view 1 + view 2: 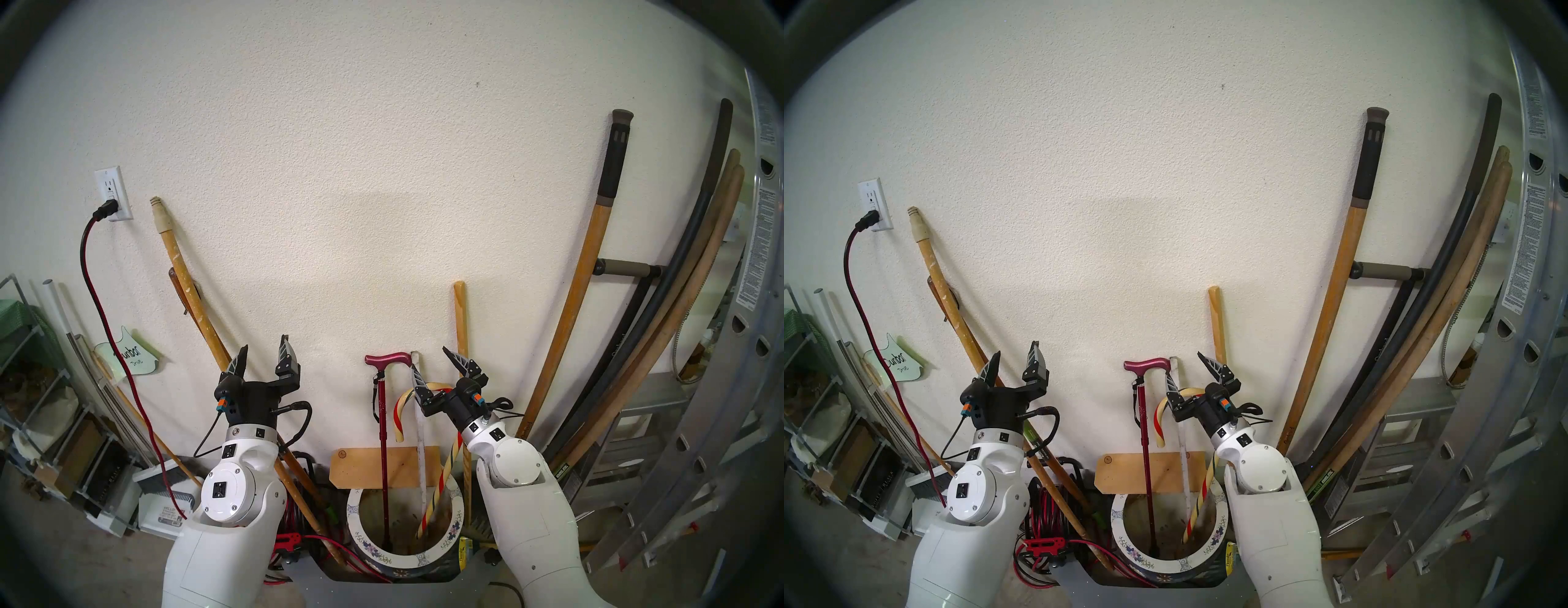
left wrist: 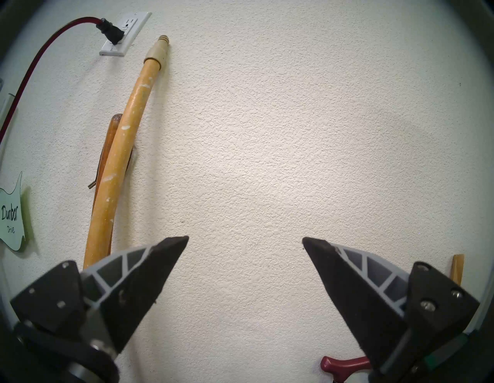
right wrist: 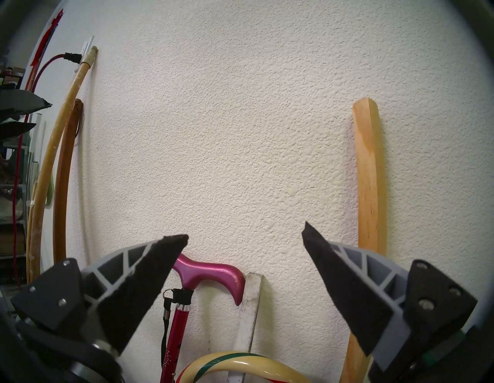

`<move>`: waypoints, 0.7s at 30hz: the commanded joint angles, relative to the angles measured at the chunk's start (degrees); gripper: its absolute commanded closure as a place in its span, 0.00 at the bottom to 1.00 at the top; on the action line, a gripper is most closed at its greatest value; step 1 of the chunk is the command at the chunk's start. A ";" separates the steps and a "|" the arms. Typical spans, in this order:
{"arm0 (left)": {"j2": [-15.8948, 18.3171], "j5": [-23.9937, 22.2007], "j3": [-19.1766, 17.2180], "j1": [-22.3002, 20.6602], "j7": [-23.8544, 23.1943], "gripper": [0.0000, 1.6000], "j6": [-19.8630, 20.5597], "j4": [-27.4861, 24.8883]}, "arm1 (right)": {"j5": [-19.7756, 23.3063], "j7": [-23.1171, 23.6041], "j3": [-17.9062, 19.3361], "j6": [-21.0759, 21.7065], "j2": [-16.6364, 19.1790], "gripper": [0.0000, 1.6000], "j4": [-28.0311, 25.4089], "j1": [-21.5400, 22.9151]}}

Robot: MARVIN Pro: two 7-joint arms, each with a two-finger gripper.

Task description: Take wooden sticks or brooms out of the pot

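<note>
Textured white wall (image 1: 382, 170), garage clutter either side. Head views: pot (image 1: 443, 562) on the floor at the wall foot, holding 3 sticks: magenta cane (image 1: 384, 446), white slat (image 1: 421, 450), candy-cane stick (image 1: 443, 479). 2 arms up, left claw (image 1: 265, 354) and right claw (image 1: 428, 361) both spread wide, empty. Left wrist: claw (image 2: 245, 240) faces bare wall, 2 tan handles (image 2: 117, 160) to its left. Right wrist: claw (image 3: 244, 235) wide, cane handle, slat top and stick hook just below it, untouched.
</note>
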 commanded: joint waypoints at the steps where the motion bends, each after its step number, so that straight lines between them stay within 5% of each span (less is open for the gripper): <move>1: 0.02 0.01 -0.05 0.01 0.01 0.00 0.01 0.00 | 0.47 1.20 -0.20 2.39 0.19 0.00 -0.96 -1.44; 21: 0.01 0.01 -0.06 0.01 -0.01 0.00 0.01 0.00 | 2.80 5.21 6.44 0.47 5.83 0.00 -1.41 -9.59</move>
